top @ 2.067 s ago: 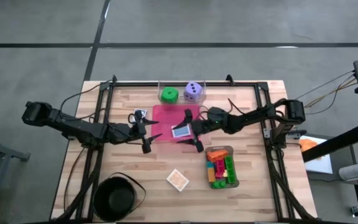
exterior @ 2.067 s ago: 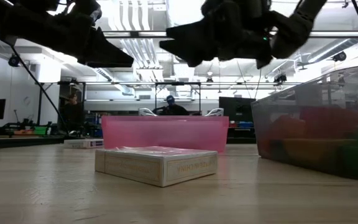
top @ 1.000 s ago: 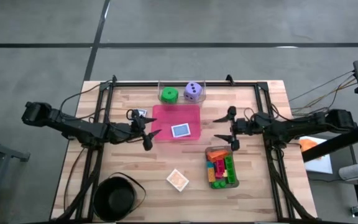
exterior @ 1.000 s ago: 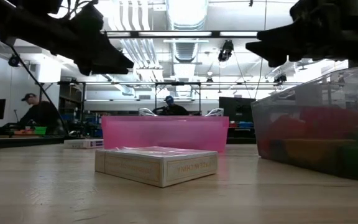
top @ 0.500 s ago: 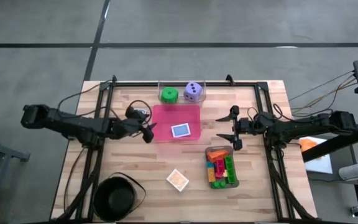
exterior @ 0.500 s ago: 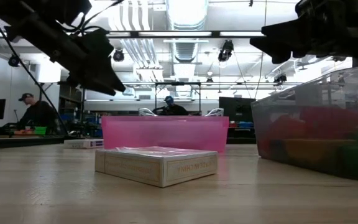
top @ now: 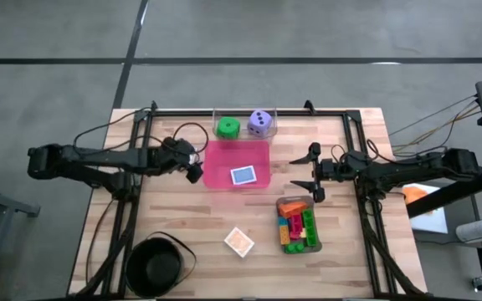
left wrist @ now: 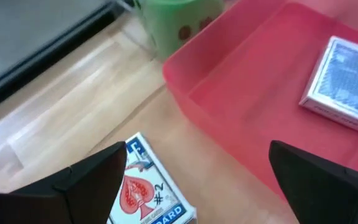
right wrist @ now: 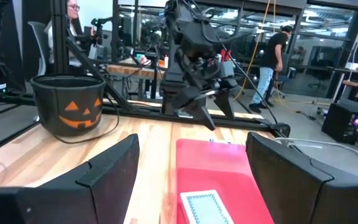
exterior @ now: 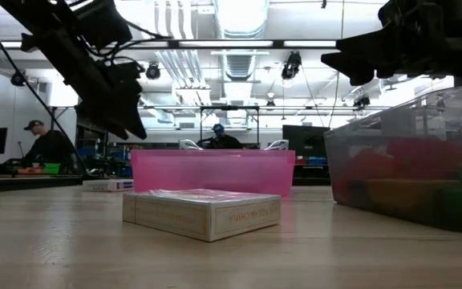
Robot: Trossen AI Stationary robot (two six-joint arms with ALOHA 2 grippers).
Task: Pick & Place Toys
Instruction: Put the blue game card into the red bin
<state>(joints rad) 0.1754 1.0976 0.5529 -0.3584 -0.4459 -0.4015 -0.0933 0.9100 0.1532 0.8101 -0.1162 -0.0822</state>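
Table (top: 182, 251): wooden, carries everything.
Pink tray (top: 224, 159): mid-table, blue card deck (top: 243, 175) lying inside.
Left gripper (top: 192, 165): jaws open, just beside the pink tray, above a second card deck (left wrist: 148, 193).
Right gripper (top: 311, 173): jaws open, well apart from the pink tray.

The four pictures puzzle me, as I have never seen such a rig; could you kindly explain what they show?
Two dark robot arms work at a wooden table. One picture looks straight down, one looks level across the table, and two come from cameras on the wrists. The left gripper, open and holding nothing, hangs over a card pack beside the pink tray, which holds a blue card pack. The right gripper waits open, also holding nothing, near the brick-filled tray. Two dice, a black bowl and another card pack also lie there.
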